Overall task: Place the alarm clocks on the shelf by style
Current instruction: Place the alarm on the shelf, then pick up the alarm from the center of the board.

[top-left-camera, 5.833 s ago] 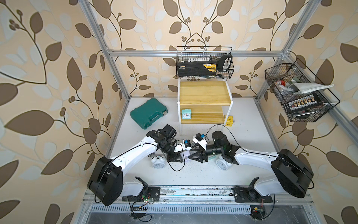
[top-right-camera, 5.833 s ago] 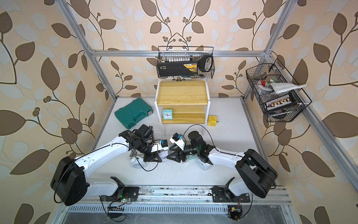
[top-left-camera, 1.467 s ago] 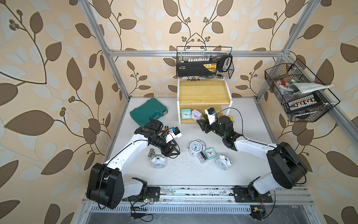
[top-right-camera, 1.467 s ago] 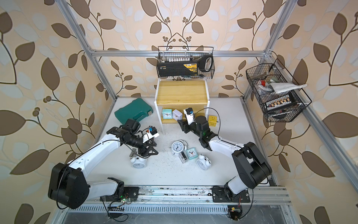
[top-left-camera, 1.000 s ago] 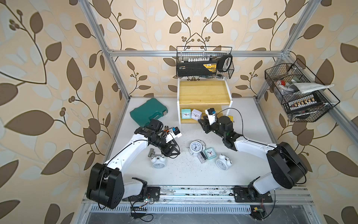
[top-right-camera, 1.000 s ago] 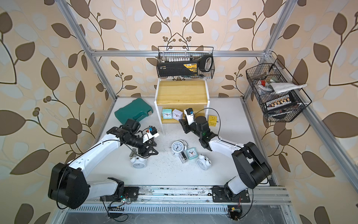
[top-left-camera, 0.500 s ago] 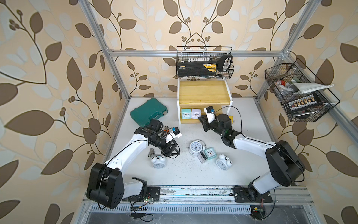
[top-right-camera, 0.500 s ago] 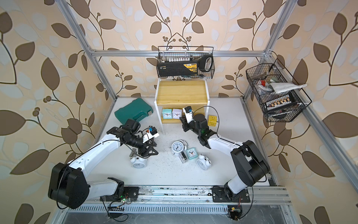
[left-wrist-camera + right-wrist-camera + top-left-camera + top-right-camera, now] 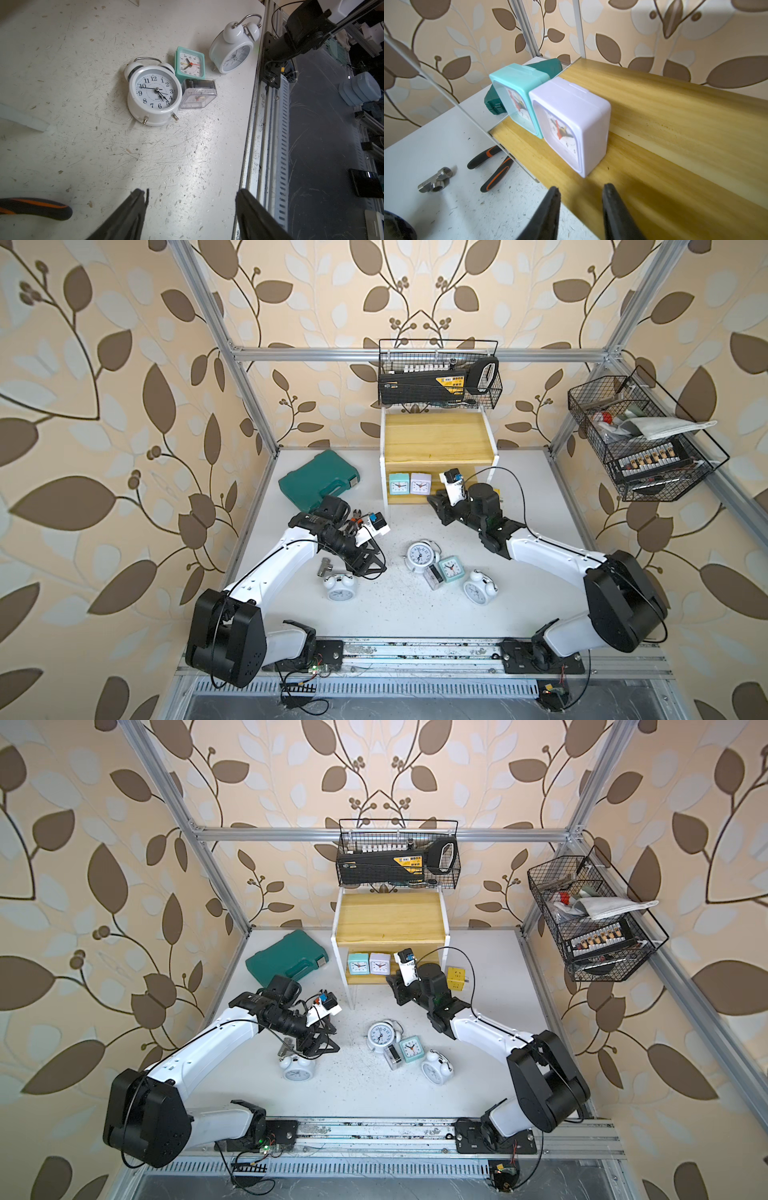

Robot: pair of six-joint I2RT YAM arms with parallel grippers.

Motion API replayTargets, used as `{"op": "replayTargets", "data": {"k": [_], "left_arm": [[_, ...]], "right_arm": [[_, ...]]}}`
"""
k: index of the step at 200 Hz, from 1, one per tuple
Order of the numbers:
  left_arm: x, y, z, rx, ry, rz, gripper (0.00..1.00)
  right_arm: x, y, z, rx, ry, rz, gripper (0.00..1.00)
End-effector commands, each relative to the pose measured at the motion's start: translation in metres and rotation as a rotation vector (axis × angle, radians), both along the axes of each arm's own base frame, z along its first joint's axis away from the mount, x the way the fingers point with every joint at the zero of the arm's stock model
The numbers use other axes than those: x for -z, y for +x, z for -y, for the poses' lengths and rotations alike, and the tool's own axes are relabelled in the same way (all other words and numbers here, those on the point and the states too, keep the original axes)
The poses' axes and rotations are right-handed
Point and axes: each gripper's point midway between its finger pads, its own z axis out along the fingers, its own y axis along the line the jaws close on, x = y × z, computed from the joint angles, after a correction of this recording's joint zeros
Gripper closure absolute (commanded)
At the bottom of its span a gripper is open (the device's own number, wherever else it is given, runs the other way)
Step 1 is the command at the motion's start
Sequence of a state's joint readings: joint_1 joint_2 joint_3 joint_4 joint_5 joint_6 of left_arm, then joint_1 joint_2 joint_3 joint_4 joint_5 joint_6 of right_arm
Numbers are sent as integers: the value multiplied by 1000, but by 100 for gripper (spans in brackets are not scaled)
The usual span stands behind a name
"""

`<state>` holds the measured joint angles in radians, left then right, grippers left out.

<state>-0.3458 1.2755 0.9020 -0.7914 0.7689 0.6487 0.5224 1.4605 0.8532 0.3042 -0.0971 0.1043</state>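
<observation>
1. In both top views the shelf [image 9: 436,439] sits upper centre. On its lower board the mint clock [image 9: 398,483] and lilac clock [image 9: 420,483] stand touching, faces out. That groups the square style together, and the bare top board is likely kept for the round ones. The right gripper [image 9: 434,504] hangs just in front of that lower board. The left gripper [image 9: 372,570] hovers lower left of centre, near a twin-bell clock [image 9: 340,588].
2. Left wrist view: the jaws are wide apart with nothing between them, only tabletop [image 9: 83,145]. At upper centre a cluster waits. A second twin-bell clock [image 9: 154,94] lies face up, touching the teal clock [image 9: 190,64] and the clear clock [image 9: 198,93]. A third twin-bell clock [image 9: 232,54] lies further right.
3. Right wrist view: at bottom centre the jaws are a narrow gap apart and empty. They are clear of the lilac clock, which stands on its own.
</observation>
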Motion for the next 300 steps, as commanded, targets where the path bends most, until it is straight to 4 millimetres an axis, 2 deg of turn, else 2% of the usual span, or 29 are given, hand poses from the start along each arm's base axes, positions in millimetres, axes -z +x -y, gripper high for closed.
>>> {"op": "replayTargets", "data": {"k": [1,14,59,92,98,140,168,215,300], "left_arm": [[-1,0,0,-5,-19,-14,28],[-1,1,0,-5,-19,-14,28],[0,1,0,-8,-16,-23,28],[1,2,0,-9,-15,-28,27],[1,2,0,-11,-14,-29,27],[2,2,1,-10,-15,-38,27],[2,2,1,-9,-18,-42,27],[2,1,1,-9,-18,-42,27],[3,1,1,-7,-19,-46,26]], "right_arm": [[-3,-23,2,-9,-3,-79,57],[1,-36,3,-13,-11,-128,55],[33,-88,1,-35,-71,-320,49],[55,-118,5,-14,-122,-433,45],[60,-128,0,-29,-139,-452,45],[93,-164,-4,-14,-258,-575,42],[105,-177,-2,14,-343,-618,40],[129,-197,-10,2,-415,-655,37],[144,-189,-8,46,-462,-607,49]]}}
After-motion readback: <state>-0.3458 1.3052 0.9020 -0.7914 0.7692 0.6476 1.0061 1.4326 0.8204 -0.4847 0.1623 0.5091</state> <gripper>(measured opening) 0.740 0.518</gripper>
